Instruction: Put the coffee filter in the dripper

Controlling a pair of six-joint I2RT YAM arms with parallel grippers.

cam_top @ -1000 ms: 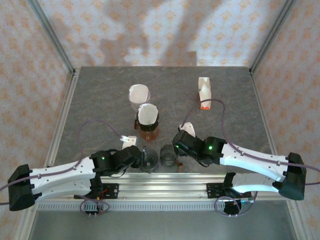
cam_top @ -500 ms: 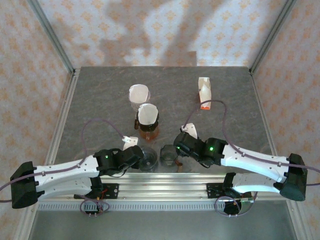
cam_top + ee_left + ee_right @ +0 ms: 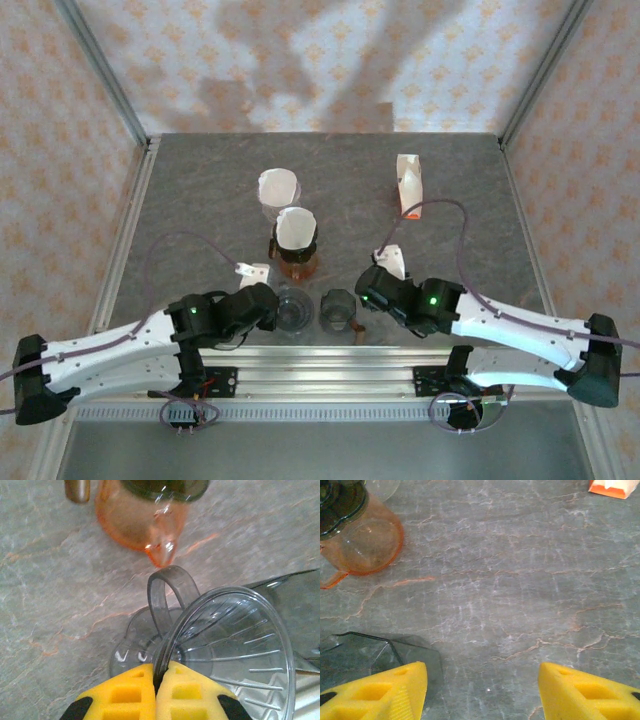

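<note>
Gripping the rim of the clear ribbed dripper (image 3: 235, 650), my left jaws are clenched; my right jaws gape over the veined grey bench (image 3: 520, 580).

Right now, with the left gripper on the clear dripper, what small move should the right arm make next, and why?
Probably draw the right gripper away to the right, clear of the dark carafe, to make room for the left arm. It is open and empty over bare table, while the left gripper is shut on the rim of the clear dripper, which holds no filter.
</note>
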